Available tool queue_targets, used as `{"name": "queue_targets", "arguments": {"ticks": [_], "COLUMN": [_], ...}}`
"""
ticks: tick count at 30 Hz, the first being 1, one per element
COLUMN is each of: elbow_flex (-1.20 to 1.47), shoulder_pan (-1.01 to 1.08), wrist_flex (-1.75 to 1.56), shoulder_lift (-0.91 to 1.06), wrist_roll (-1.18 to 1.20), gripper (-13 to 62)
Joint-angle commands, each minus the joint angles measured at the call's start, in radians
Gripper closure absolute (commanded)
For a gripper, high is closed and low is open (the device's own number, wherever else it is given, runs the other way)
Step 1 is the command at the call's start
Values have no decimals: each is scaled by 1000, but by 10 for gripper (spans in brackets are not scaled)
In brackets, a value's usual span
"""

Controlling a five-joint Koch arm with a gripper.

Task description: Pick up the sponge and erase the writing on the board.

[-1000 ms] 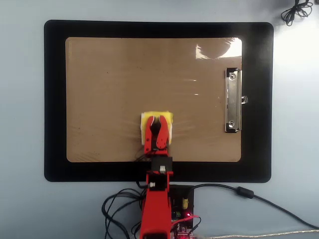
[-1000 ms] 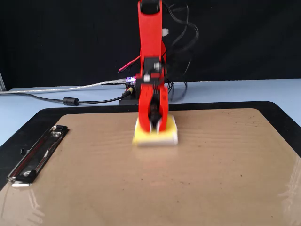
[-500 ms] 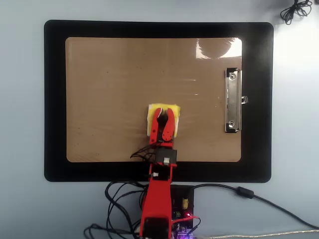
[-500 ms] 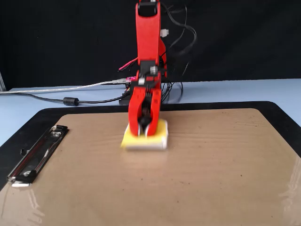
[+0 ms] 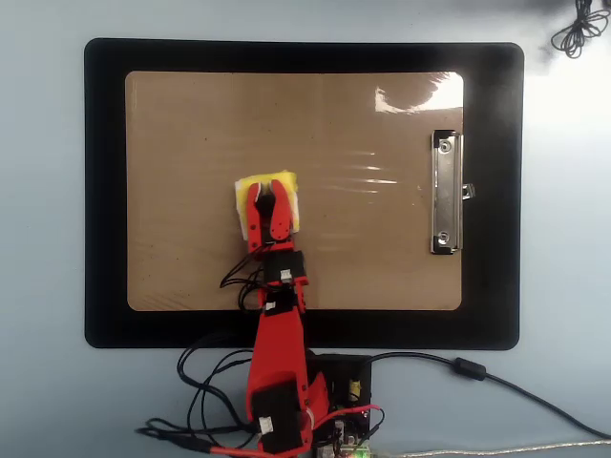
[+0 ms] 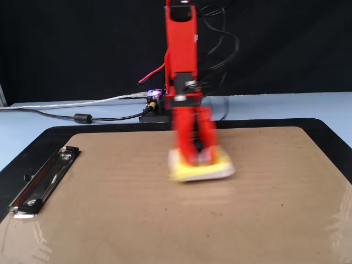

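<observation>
The yellow sponge (image 5: pixel 266 187) (image 6: pixel 201 169) lies flat on the brown board (image 5: pixel 191 134) (image 6: pixel 137 214), left of the board's middle in the overhead view and blurred in the fixed view. My red gripper (image 5: pixel 266 197) (image 6: pixel 199 157) reaches over it from the near edge and is shut on the sponge's middle. No writing shows on the board in either view. The silver clip (image 5: pixel 445 193) (image 6: pixel 44 179) sits at the board's right end in the overhead view.
The board rests on a larger black mat (image 5: pixel 105 191) (image 6: pixel 33 140) on a pale blue table. The arm's base with its cables (image 5: pixel 315 401) (image 6: pixel 154 104) stands just off the mat's near edge in the overhead view. A coiled wire (image 5: pixel 579 21) lies at the top right corner.
The gripper has swept the sponge across the board: first a little to the right in the overhead view, then well to the left and slightly further from the base.
</observation>
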Motion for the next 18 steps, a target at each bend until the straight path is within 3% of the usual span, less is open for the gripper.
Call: {"name": "queue_targets", "arguments": {"ticks": [1, 11, 18], "elbow_flex": [-3, -9, 6], "shoulder_pan": [-172, -563, -701], "wrist_flex": [15, 95, 97], "shoulder_lift": [26, 29, 28], "wrist_roll": [-210, -362, -367], "gripper": [572, 572, 572]}}
